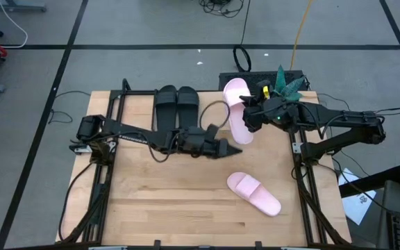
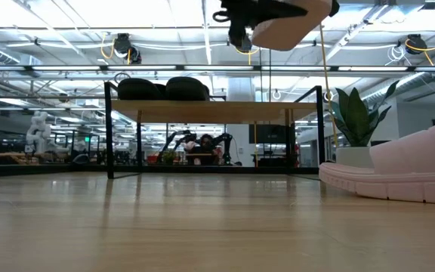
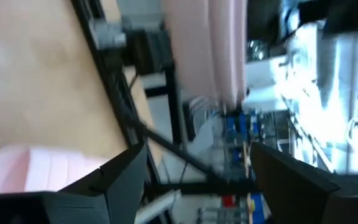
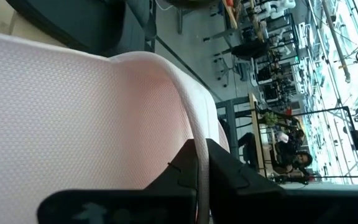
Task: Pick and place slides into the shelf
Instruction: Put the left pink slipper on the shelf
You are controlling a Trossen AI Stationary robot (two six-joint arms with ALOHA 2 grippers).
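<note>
Two black slides (image 1: pixel 176 104) lie side by side, soles down, on the shelf (image 2: pixel 210 110) at the table's far side. A pink slide (image 1: pixel 237 111) hangs high in the air beside them, above the shelf's right part, with my right gripper (image 1: pixel 250 118) shut on it. It also shows at the top of the low view as the pink slide (image 2: pixel 289 26). A second pink slide (image 1: pixel 254 193) rests flat on the tabletop at the near right. My left gripper (image 1: pixel 231 149) stands open and level just left of the raised slide, with nothing between its fingers. My right gripper pinches a thin pink edge (image 4: pixel 201 158) of the slide between its two fingers, on the slide's right side about mid-length. The fingers come roughly level from the table's right. The slide is lifted clear of shelf and table, its length running far to near.
A potted green plant (image 1: pixel 288 83) stands to the right of the shelf, close to my right arm. Black frame rails (image 1: pixel 304 180) run along the table's left and right edges. Bare tabletop (image 1: pixel 165 201) lies in front of the shelf.
</note>
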